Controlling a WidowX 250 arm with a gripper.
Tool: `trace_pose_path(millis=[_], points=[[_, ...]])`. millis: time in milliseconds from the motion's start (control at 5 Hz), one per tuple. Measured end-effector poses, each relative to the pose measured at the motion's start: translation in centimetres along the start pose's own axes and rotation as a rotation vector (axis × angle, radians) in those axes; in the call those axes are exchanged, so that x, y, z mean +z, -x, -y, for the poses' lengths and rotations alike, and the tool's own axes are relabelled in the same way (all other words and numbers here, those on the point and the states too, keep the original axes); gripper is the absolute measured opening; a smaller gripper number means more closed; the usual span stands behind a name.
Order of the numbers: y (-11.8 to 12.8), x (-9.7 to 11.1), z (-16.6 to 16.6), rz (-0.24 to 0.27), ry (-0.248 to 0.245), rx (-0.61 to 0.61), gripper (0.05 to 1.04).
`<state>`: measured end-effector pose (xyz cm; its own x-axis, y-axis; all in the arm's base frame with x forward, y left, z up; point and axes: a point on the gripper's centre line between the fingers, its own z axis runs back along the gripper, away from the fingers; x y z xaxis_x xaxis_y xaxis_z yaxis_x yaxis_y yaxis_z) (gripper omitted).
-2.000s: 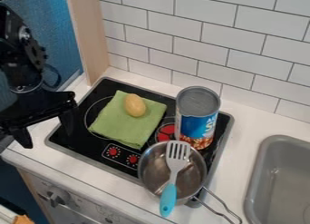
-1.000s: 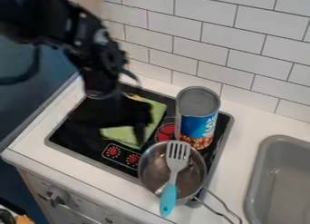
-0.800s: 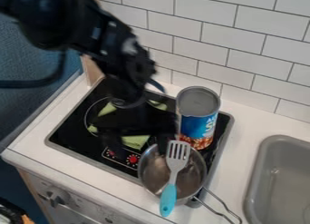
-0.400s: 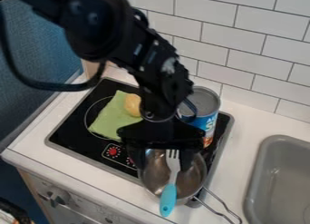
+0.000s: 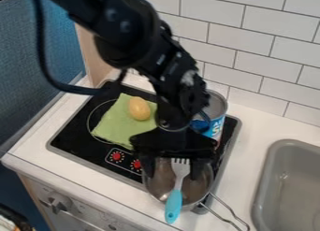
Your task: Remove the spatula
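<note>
The black gripper [image 5: 173,171] hangs over the metal pot, open, with one finger to each side of the spatula's slotted head. The spatula [image 5: 174,203] has a grey head and a light blue handle; it lies across the pot, its handle over the near rim. Part of its head is hidden under the gripper. The pot [image 5: 199,187] sits at the stove's near right corner.
Behind the gripper stands a blue can [image 5: 216,122], partly hidden. On the black stove [image 5: 75,140] a yellow potato-like object [image 5: 139,108] rests on a green cloth [image 5: 115,123]. A grey sink [image 5: 269,178] is at the right, a tiled wall behind.
From the left side the gripper has swung right across the stove to the pot, most recently shifting slightly right and down. Spatula, pot, can and cloth have stayed put.
</note>
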<state>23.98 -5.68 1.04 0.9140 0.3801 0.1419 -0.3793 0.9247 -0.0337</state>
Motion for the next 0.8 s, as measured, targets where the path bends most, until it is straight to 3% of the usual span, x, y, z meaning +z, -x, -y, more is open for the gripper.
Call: trace_pose_path(millis=[600,800], points=[[0.2,-3.3,0.0,-0.052,-0.054,0.016,0.999],[0.1,-4.4,-0.1,-0.063,-0.076,0.021,0.951]])
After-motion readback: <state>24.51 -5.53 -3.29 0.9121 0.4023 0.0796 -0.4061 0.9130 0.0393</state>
